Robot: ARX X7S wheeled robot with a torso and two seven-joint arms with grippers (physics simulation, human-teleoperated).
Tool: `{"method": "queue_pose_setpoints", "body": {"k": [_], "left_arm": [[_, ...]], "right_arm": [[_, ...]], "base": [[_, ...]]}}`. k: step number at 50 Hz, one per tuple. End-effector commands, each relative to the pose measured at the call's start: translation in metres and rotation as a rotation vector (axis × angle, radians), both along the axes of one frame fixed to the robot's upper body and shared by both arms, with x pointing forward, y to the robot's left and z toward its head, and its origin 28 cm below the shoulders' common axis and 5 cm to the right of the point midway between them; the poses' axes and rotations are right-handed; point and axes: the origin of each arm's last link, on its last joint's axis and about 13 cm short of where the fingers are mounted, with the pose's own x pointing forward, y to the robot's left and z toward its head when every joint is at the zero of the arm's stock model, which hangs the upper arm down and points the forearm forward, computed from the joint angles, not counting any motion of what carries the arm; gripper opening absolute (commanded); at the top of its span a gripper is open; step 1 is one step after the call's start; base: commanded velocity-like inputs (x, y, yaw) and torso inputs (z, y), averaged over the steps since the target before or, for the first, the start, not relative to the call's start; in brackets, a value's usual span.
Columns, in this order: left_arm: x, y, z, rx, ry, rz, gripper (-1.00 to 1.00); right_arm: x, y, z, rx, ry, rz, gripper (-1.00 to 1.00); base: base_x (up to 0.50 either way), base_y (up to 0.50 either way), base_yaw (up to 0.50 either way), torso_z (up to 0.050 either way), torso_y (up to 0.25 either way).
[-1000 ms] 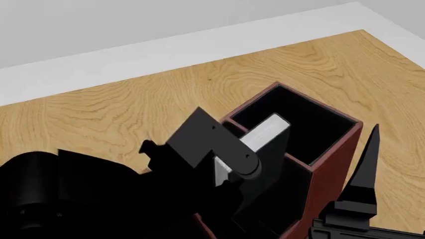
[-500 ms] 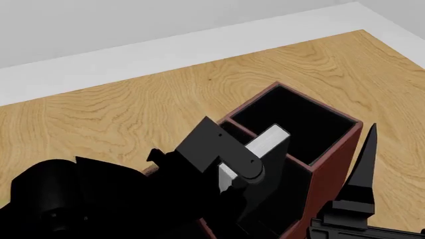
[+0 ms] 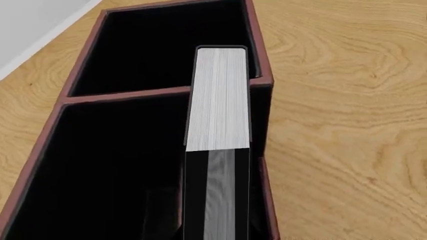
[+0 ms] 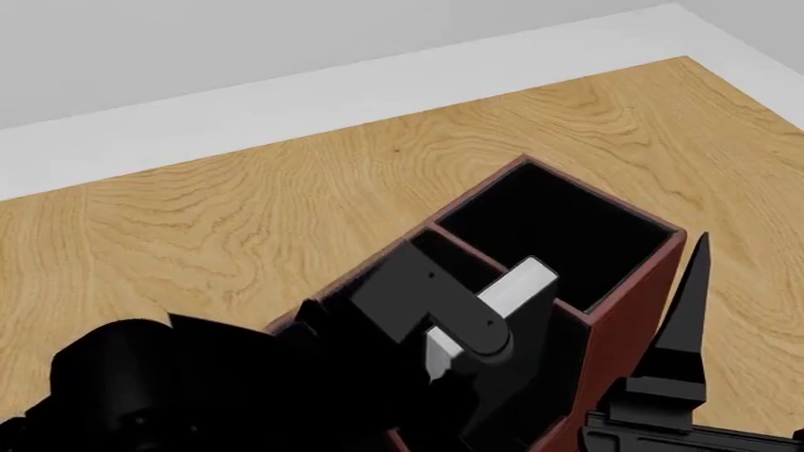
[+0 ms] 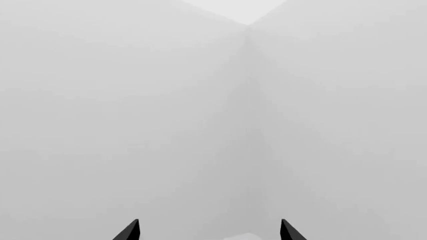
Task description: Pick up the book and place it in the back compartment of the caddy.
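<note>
Gripping the book, left end effector overhangs caddy.

The caddy has dark red walls and thin dark red partitions, and its interior is black. The book shows white page edges with fine grey lines running along them, framed by thin black covers; lower down, its surface turns black with a pale grey streak. The table is light wood with a wavy brown grain. The left gripper is black, as are the right gripper's fingertips. The wall is plain pale grey.
</note>
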Motion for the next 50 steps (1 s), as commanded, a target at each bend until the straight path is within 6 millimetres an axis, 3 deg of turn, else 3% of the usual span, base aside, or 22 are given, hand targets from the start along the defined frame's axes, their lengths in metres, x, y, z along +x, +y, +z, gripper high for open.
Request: {"method": "queue_pose_setpoints", "body": {"k": [1,23,50], "left_arm": [[0.005,-0.002,0.0,-0.011,-0.028,0.025,-1.0],[0.022,-0.004,-0.015,0.014,0.002,0.063,-1.0],[0.024,-0.012,-0.034,0.022,0.043,0.041,-1.0]], "right_arm": [[0.0,0.0,0.0,0.001,0.0,0.0,1.0],[0.0,0.0,0.0,0.001,0.0,0.005,1.0],[0.001,0.0,0.0,0.001,-0.001,0.008,1.0]], "base": [[0.0,0.0,0.0,0.0,0.0],[0.0,0.0,0.0,0.0,0.002],[0.0,-0.01,-0.01,0.0,-0.004]]}}
